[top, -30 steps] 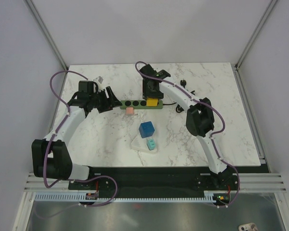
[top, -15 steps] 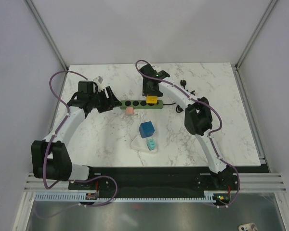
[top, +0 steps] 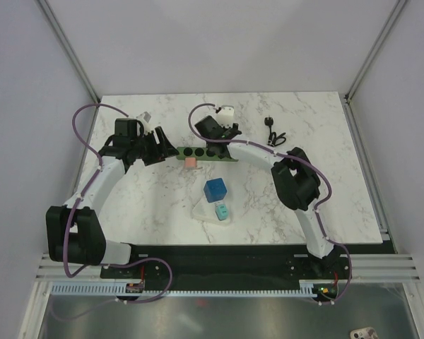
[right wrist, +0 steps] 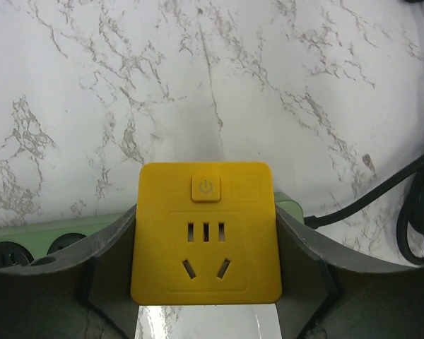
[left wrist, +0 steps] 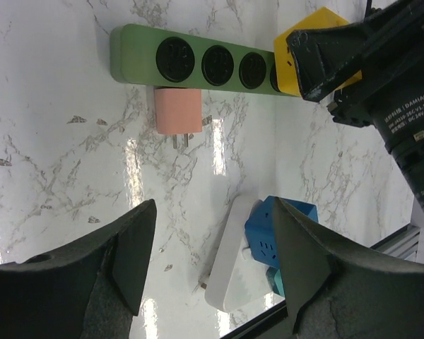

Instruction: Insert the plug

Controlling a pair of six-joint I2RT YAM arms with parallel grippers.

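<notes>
From above, the left gripper [top: 159, 150] hovers wide and empty off the power strip's [top: 192, 151] left end, likely to steady it; the left wrist view shows the yellow plug [left wrist: 314, 53] over the strip's right end (seated or not, unclear); the right wrist view shows the right gripper [right wrist: 205, 240] clamping its sides to push it in.

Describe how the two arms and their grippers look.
The left arm and right arm have white links between bulky black joints, and a purple cable loops along each. The left gripper and right gripper have dark grey, wedge-shaped fingers. White lettering marks the right gripper's black body.
</notes>
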